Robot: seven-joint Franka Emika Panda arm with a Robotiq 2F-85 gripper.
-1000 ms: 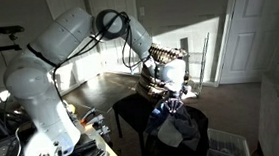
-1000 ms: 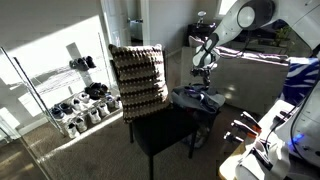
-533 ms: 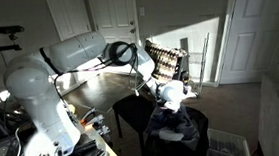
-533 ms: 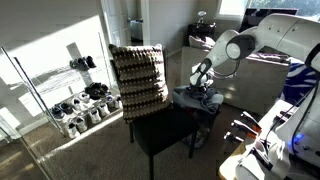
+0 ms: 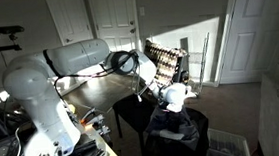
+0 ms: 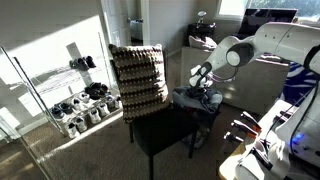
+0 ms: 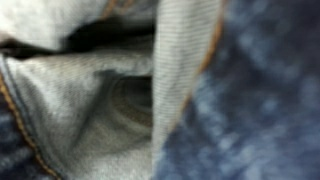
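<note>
A heap of blue jeans [image 5: 181, 131] lies in the top of a dark hamper beside a black chair; it also shows in an exterior view [image 6: 201, 99]. My gripper [image 5: 171, 99] is down at the top of the heap, and in an exterior view [image 6: 203, 86] it is pressed into the cloth. The wrist view is filled by denim: the dark blue outer side [image 7: 255, 110] at right and the pale inner side with a seam [image 7: 60, 115] at left. No fingers show there. I cannot tell whether the jaws are open or shut.
A black chair [image 6: 163, 130] with a patterned cushion [image 6: 137, 80] on its back stands next to the heap. A wire shoe rack [image 6: 78, 100] is by the wall. White doors [image 5: 246, 29] stand behind. A table edge with cables [image 6: 262, 150] is near.
The arm has bent down and the gripper has dropped from above the heap onto the jeans. The jeans have shifted slightly.
</note>
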